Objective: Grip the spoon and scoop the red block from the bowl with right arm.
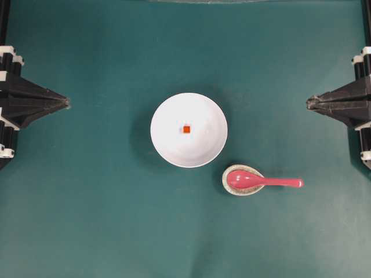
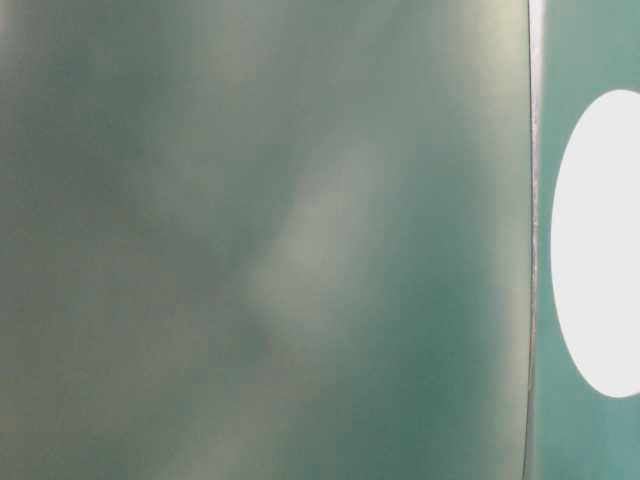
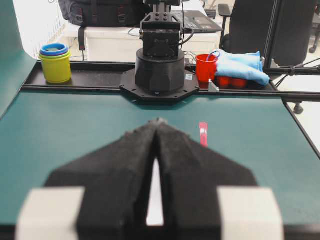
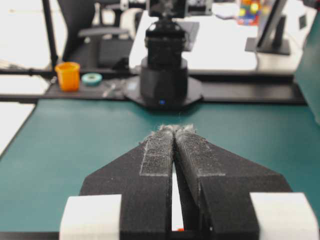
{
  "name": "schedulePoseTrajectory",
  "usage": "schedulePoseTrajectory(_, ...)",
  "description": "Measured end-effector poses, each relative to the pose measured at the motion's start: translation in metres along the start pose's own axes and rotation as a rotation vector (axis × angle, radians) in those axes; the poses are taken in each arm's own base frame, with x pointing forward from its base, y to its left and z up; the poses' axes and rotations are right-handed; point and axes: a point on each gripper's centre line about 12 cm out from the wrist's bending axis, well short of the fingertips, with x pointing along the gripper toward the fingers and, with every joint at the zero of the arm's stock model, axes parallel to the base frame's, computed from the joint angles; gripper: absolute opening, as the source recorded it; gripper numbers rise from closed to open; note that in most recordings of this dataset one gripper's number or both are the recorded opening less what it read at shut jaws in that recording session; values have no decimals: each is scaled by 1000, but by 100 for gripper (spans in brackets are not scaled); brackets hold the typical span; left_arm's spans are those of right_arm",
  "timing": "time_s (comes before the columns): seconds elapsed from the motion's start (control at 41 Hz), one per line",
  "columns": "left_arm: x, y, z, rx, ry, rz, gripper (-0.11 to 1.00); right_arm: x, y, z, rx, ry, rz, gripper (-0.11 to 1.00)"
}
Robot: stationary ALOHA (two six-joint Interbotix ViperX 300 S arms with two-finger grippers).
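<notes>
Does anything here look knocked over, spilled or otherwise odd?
Nothing stands out. The red block sits inside the upright bowl, and the spoon rests tidily on its speckled rest. Only the table-level view is a useless blur.

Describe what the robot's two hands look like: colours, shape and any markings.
Both are black. Each left hand and right hand narrows to a wedge-shaped point made of two flat fingers. White blocks sit at the finger bases. The right hand's fingers carry rough, fuzzy grip strips, frayed pale at the tips; the left's look matte and grainy.
</notes>
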Motion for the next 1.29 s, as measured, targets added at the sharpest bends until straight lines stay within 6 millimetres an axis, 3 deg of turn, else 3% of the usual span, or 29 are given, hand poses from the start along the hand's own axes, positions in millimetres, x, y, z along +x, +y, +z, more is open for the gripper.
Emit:
schedulePoseTrajectory(0.024, 0, 0, -1, 0, 5, 0, 0, 0, 0, 0, 0, -2, 0, 0)
schedulePoseTrajectory(0.049, 0, -2, -6, -2, 52, -13, 12, 0, 1, 0, 8, 2, 4, 0)
schedulePoseTrajectory(0.122, 0, -4, -11, -3, 121, -18, 2, 1, 1, -1, 16, 28, 5, 0)
schedulePoseTrajectory(0.878, -2, -4, -20, -4, 221, -19, 2, 2, 1, 2, 109, 57, -2, 1)
schedulePoseTrajectory(0.976, -2, -4, -21, -4, 229, -19, 2, 2, 0, 2, 109, 63, -3, 8)
schedulePoseTrajectory(1.195, -2, -4, -22, -4, 238, -19, 2, 3, 1, 2, 109, 98, -3, 44)
schedulePoseTrajectory(1.293, -2, -4, -20, -4, 232, -19, 2, 4, 1, 4, 110, 111, -3, 55)
